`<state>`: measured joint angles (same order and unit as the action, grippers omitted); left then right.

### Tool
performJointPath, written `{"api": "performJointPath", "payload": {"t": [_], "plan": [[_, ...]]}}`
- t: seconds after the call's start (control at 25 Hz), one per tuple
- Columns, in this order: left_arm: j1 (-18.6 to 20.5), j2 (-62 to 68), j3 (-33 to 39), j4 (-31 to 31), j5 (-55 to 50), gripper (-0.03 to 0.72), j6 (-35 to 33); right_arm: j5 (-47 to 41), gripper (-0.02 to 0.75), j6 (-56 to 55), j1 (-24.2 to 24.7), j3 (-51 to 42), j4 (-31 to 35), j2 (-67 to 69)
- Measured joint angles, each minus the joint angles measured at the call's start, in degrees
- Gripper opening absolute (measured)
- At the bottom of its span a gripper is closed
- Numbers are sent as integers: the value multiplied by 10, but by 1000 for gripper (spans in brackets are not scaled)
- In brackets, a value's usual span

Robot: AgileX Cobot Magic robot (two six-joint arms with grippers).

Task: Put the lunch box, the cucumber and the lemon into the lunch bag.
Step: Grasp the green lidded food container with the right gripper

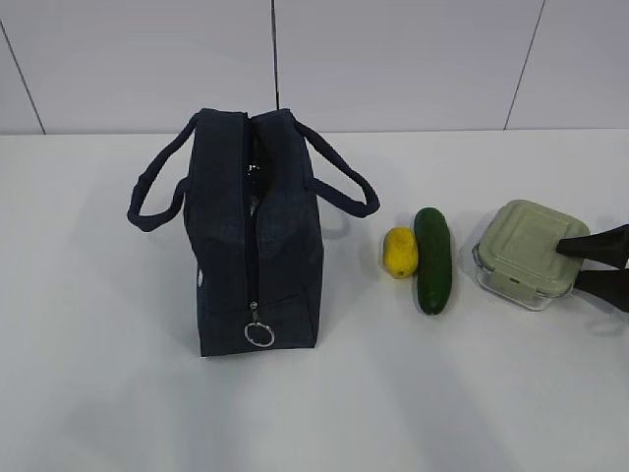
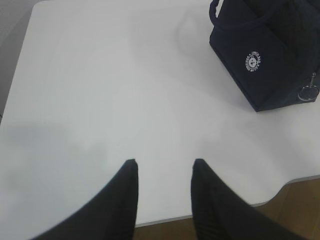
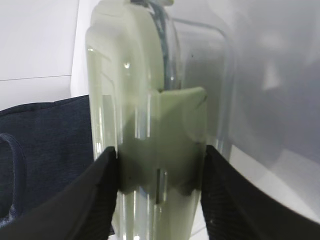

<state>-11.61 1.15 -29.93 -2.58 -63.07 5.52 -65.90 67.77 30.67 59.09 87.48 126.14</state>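
my lunch bag [image 1: 254, 251], boxy dark navy fabric, stands upright left of centre on the white table, top zipper partly open, silver ring pull hanging at its near end, both loop handles splayed outward. right of it lie the small yellow lemon [image 1: 399, 252] and dark green cucumber [image 1: 432, 259], touching. further right sits the sage-lidded glass lunch box [image 1: 527, 252], lid clipped on.
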Motion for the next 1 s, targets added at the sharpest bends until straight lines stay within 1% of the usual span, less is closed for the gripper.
{"api": "performJointPath", "payload": {"t": [1.0], "plan": [[0, 0, 0, 0, 0, 255, 0, 0, 369, -21, 0, 0, 0, 0]]}}
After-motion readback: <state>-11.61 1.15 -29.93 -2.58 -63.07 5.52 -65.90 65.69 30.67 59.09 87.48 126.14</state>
